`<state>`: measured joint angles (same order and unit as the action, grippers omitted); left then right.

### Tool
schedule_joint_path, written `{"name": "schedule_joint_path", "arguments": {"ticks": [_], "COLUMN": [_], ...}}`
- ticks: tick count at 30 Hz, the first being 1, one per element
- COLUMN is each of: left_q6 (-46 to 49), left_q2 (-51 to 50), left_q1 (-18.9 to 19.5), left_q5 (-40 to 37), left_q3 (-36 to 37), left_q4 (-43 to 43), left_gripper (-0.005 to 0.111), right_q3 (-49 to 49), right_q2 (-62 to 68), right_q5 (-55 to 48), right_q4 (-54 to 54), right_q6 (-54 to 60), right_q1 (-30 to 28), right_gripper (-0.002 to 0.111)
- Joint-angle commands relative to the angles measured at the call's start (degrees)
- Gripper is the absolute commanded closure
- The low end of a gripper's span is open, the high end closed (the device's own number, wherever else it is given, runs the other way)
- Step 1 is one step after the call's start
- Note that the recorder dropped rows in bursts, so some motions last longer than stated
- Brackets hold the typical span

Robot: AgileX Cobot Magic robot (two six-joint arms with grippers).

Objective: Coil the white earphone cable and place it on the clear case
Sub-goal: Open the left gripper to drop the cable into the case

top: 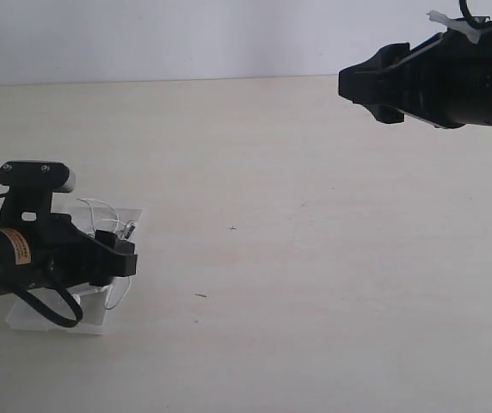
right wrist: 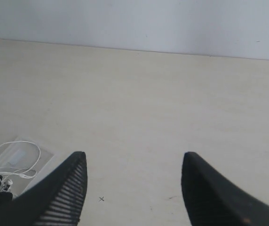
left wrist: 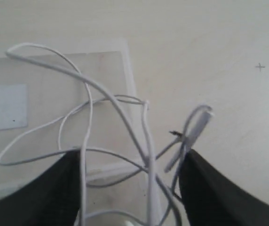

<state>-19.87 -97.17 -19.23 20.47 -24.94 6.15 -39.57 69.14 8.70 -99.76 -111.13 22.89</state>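
Observation:
The white earphone cable (left wrist: pixel 146 136) lies in loose tangled loops over the clear case (left wrist: pixel 45 80), whose white sticker (left wrist: pixel 6 106) shows on one side. Its plug end (left wrist: pixel 198 125) hangs past the case edge over the table. My left gripper (left wrist: pixel 132 155) is open just above the case, with several strands running between its spread fingers; neither finger presses on them. In the exterior view the left gripper (top: pixel 119 256) sits at the lower left over the case (top: pixel 48 317), cable (top: pixel 100 204) looping beside it. My right gripper (top: pixel 349 83) is raised at the upper right, open and empty.
The pale table top (top: pixel 315 258) stretches between the two arms, with a small cross mark (top: pixel 232 228) and a dark speck (top: pixel 200 296). A white wall (top: pixel 186 34) stands behind. From the right wrist view the case (right wrist: pixel 43 157) lies far off.

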Motion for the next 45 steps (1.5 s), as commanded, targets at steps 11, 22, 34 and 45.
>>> {"name": "schedule_joint_path", "arguments": {"ticks": [11,22,34,45], "left_q6": [0.18,0.49,1.56,0.98], "left_q2": [6.04,6.04,6.04,10.19], "left_q1": [0.8,6.38,6.8,6.79], "left_q5": [-3.25,-5.4,-5.76,-8.21], "left_q3": [0.0,0.0,0.0,0.0], "left_q4": [-0.31,-0.31,-0.53,-0.53], "left_gripper": [0.064,0.065,0.065,0.02], "right_q3": [0.42,0.42,0.42,0.42], "right_q2": [-0.32,-0.32,-0.32,-0.32], "right_q5": [-0.45,-0.45,-0.45,-0.45], "right_q4": [-0.19,-0.19,-0.19,-0.19], "right_q6": [0.03,0.03,0.03,0.03], "right_q1": [-0.25,-0.25,-0.25,-0.25], "right_gripper": [0.052,0.052,0.052,0.052]}}
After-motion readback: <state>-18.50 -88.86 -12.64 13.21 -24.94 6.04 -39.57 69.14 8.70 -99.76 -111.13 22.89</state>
